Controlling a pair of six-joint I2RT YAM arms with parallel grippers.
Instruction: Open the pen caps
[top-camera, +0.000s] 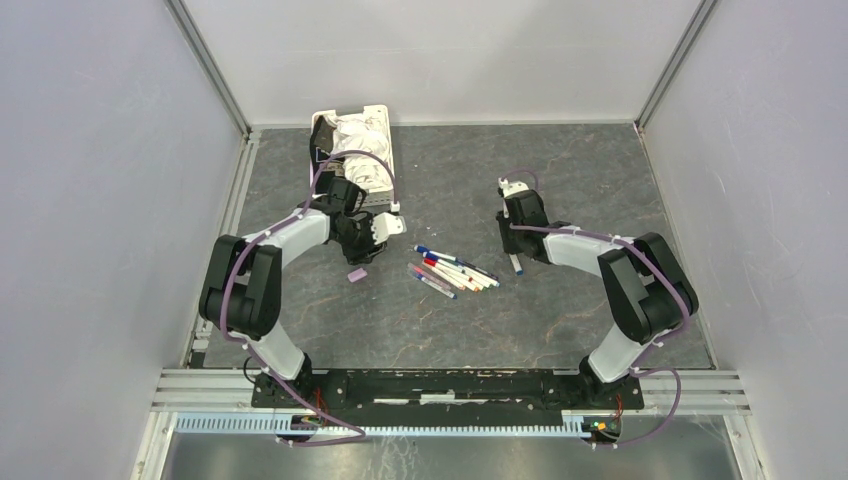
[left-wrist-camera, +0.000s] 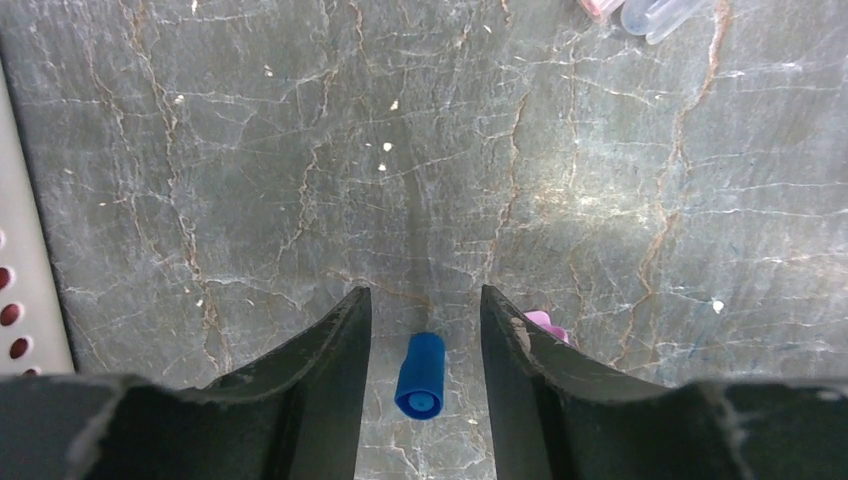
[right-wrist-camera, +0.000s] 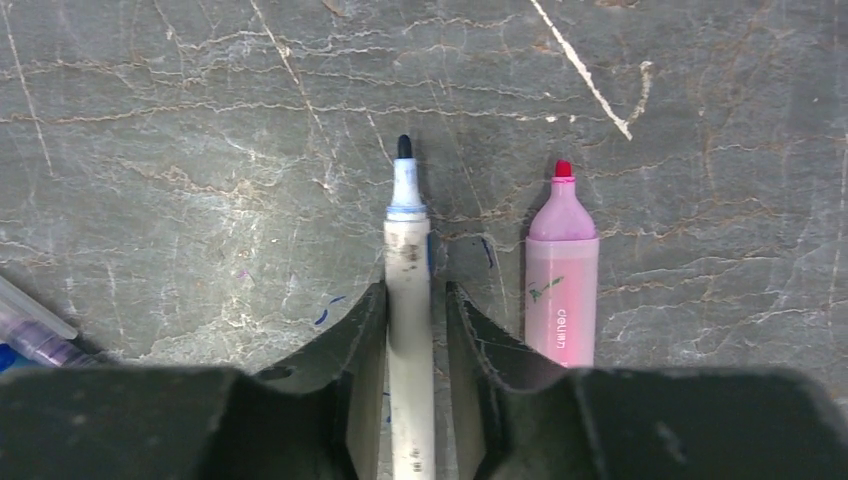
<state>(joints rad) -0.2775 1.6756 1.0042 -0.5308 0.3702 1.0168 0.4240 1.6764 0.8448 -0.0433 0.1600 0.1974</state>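
**Top view.** The left claw (top-camera: 362, 240) hung low over the grey marbled surface (top-camera: 560, 320), just in front of the white slotted plastic basket (top-camera: 375, 165). A small pink-purple plastic cap (top-camera: 357, 273) lay loose near it. A cluster of thin white pens (top-camera: 452, 272) lay mid-surface with coloured ends. Whether those ends were caps or bare tips could not be told at this size. The right claw (top-camera: 513, 232) stood well apart to the right, its fingers loosening around a white pen barrel (top-camera: 516, 262) on the surface.

**Left wrist view.** The left claw (left-wrist-camera: 425, 300) had its fingers apart and gripped nothing. A short blue plastic cap (left-wrist-camera: 420, 375) lay on the surface between them, touching neither. The pink-purple plastic cap (left-wrist-camera: 545, 322) showed just beyond one finger.

**Right wrist view.** The right claw (right-wrist-camera: 410, 290) was opening around the white pen barrel (right-wrist-camera: 408, 250), whose tip was bare, its cap off. Just beside it lay a pink highlighter (right-wrist-camera: 562, 270), its red tip also bare.

**Assessment.** At least two pens were open and two caps lay loose. The cluster appeared largely untreated, so most of the work probably remained.
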